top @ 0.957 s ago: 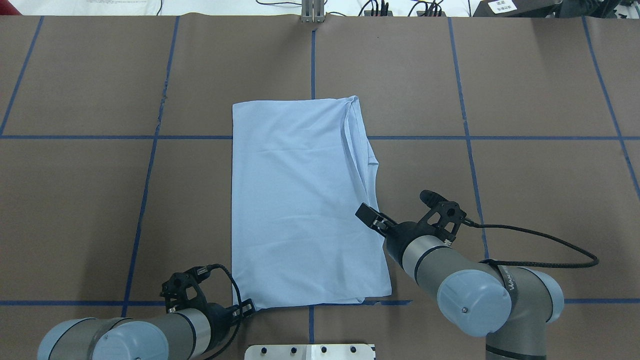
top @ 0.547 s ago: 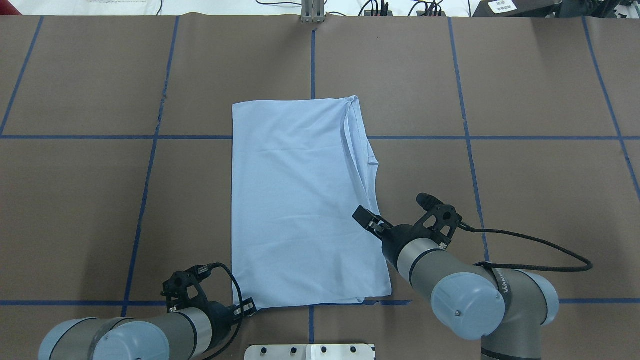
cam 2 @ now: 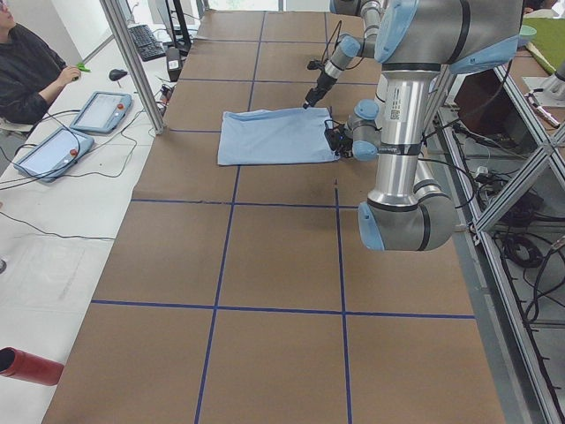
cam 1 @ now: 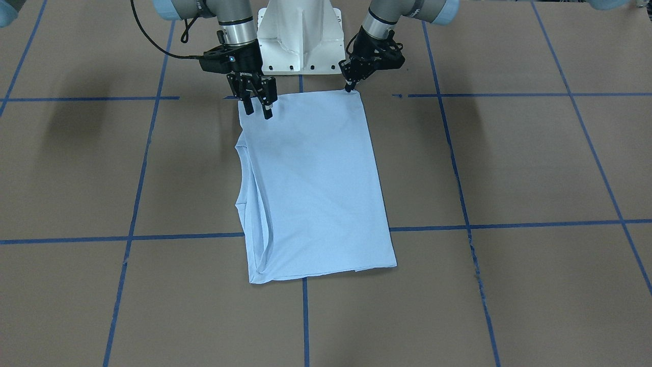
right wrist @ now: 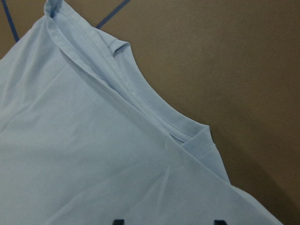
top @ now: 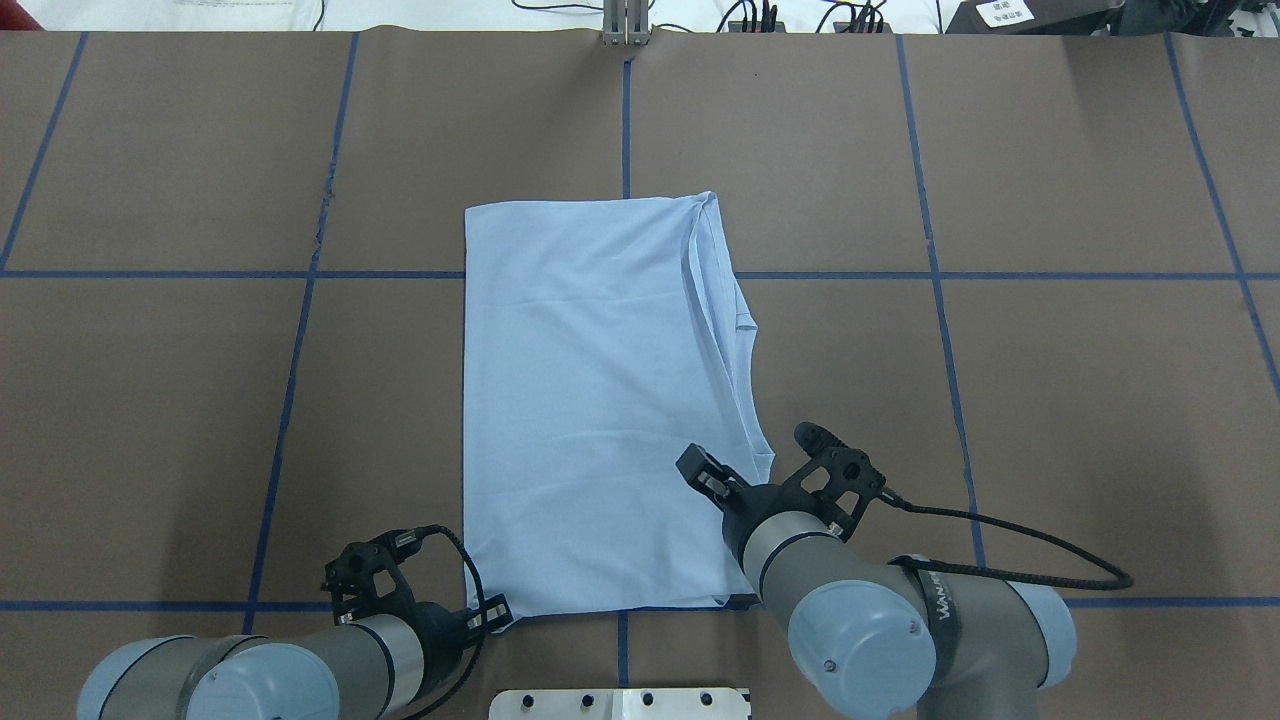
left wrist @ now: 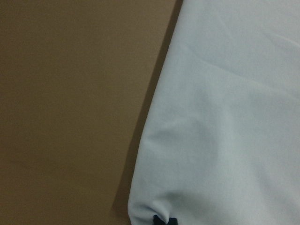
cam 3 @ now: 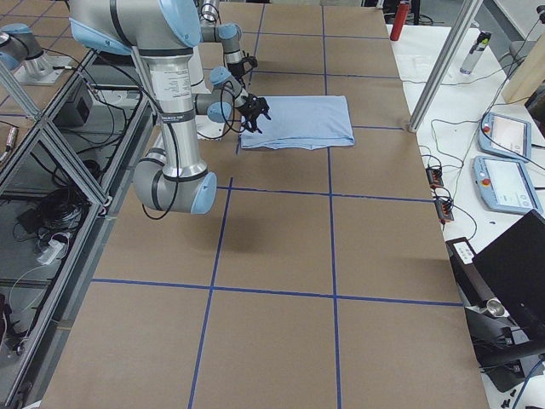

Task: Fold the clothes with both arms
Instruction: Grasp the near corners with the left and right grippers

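Note:
The light blue T-shirt [top: 590, 400] lies folded into a long rectangle on the brown table, its sleeve and collar folds along the right edge [cam 1: 252, 204]. My left gripper [top: 497, 612] sits low at the shirt's near left corner [cam 1: 349, 87], shut on that corner; the left wrist view shows cloth [left wrist: 225, 117] bunched at the closed fingertips. My right gripper [top: 705, 475] hovers open over the shirt's near right part [cam 1: 257, 108], its jaws apart with nothing between them. The right wrist view looks down on the collar fold [right wrist: 154, 112].
The white pedestal base [cam 1: 300, 35] stands just in front of the shirt's near edge. Blue tape lines [top: 300, 330] grid the table. A person [cam 2: 26, 71] sits beyond the far side with tablets [cam 3: 502, 136]. A red cylinder [cam 2: 31, 365] lies off the table.
My right gripper has moved toward the robot and leftward, from the shirt's right edge onto its near right part. The left gripper and the shirt have stayed put.

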You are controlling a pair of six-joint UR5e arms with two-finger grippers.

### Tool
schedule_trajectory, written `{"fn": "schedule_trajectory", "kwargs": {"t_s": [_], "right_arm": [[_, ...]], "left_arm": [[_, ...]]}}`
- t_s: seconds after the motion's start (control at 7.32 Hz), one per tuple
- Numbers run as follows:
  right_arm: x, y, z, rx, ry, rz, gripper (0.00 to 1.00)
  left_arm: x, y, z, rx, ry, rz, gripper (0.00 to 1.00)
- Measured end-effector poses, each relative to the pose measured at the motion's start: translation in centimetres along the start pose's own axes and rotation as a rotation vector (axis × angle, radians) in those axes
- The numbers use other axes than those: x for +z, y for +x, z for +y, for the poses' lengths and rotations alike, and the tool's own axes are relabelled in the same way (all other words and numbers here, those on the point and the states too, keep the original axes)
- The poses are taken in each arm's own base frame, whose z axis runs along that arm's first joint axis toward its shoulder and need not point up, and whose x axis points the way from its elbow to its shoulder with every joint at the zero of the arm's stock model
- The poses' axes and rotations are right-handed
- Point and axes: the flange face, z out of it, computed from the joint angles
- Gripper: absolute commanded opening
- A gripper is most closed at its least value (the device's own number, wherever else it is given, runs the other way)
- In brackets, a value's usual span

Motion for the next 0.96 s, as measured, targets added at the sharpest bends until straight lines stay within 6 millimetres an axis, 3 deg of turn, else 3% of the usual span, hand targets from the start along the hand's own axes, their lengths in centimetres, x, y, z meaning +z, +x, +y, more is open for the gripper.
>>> {"fn": "schedule_trajectory", "kwargs": {"t_s": [0.55, 0.96], "right_arm": [[-0.8, 2.5, 4.2, -0.053, -0.034, 0.113, 0.76], [0.1, 3.3, 5.9, -0.043, -0.036, 0.129, 0.73]], "left_arm": [[0.2, -0.1, -0.1, 0.002, 0.011, 0.000, 0.00], [0.1, 0.0, 0.0, 0.000, 0.012, 0.003, 0.00]]}}
